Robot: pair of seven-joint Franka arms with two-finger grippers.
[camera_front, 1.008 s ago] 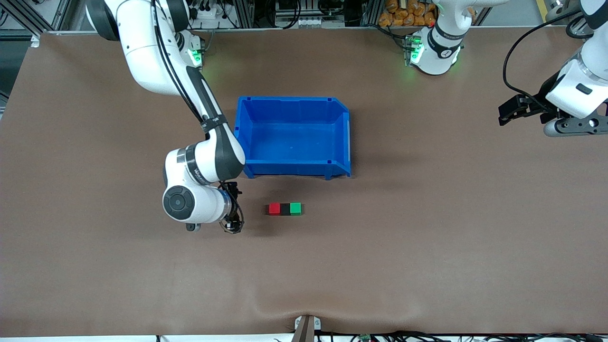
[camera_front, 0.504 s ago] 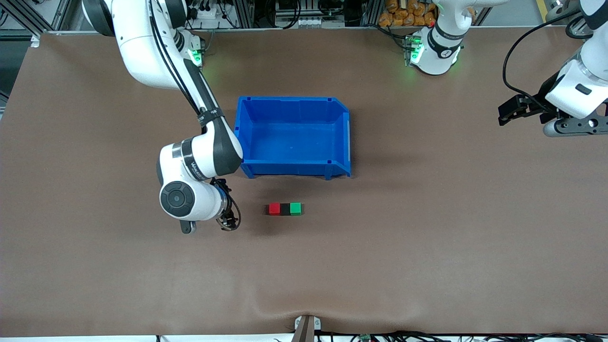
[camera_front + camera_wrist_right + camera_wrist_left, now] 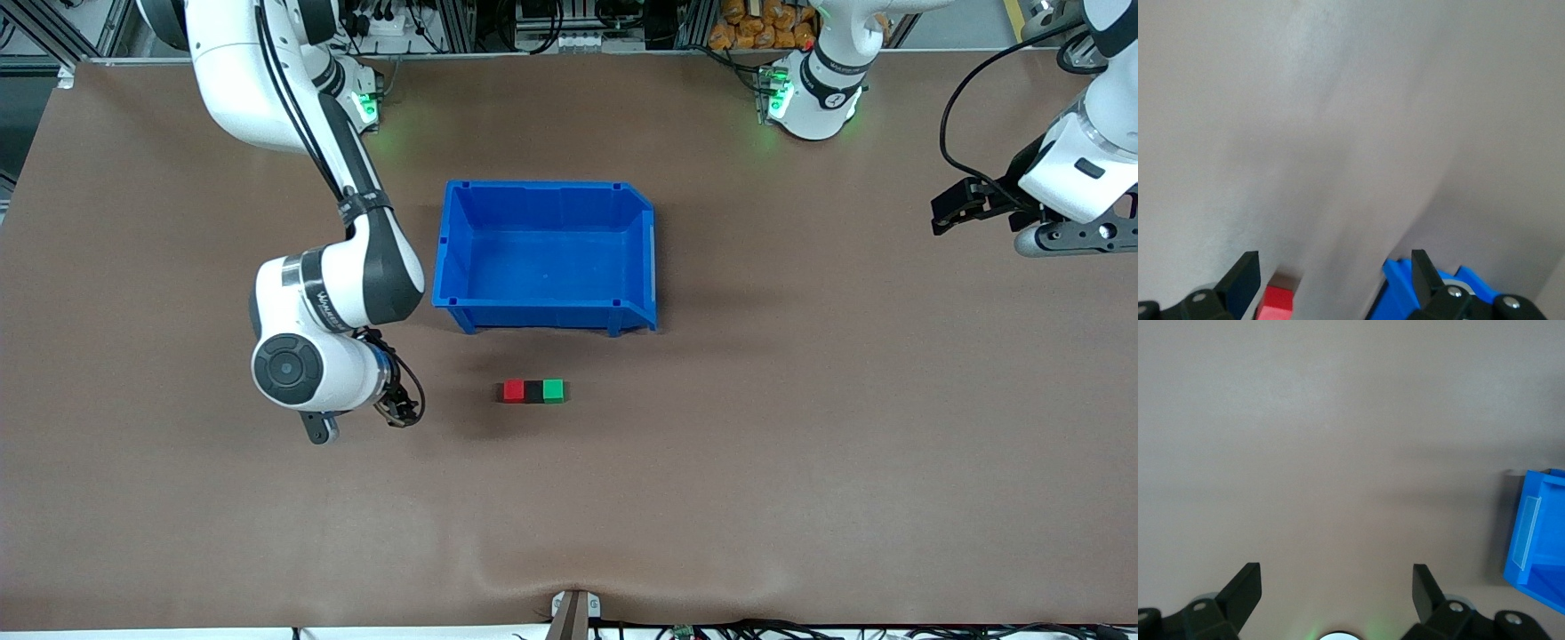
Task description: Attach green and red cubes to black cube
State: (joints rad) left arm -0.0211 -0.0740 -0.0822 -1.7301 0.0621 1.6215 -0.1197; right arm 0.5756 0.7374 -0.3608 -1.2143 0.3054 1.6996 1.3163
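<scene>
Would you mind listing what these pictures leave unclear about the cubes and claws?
- Black cube: front view too small to show whether the red cube and green cube are joined to it or merely touching.
- Right wrist view: red cube cut off by the edge; the others out of frame.
- Right claw: front view, hidden under its wrist.

Brown matte counter (image 3: pixel 800 462) fills most of the front view, a slight wrinkle near its camera-side edge. Above its top edge: aluminium frame rails (image 3: pixel 80 31), cables, an orange pile (image 3: pixel 756 25). Green lights glow on the counter. Even overhead lighting, soft shadows.
</scene>
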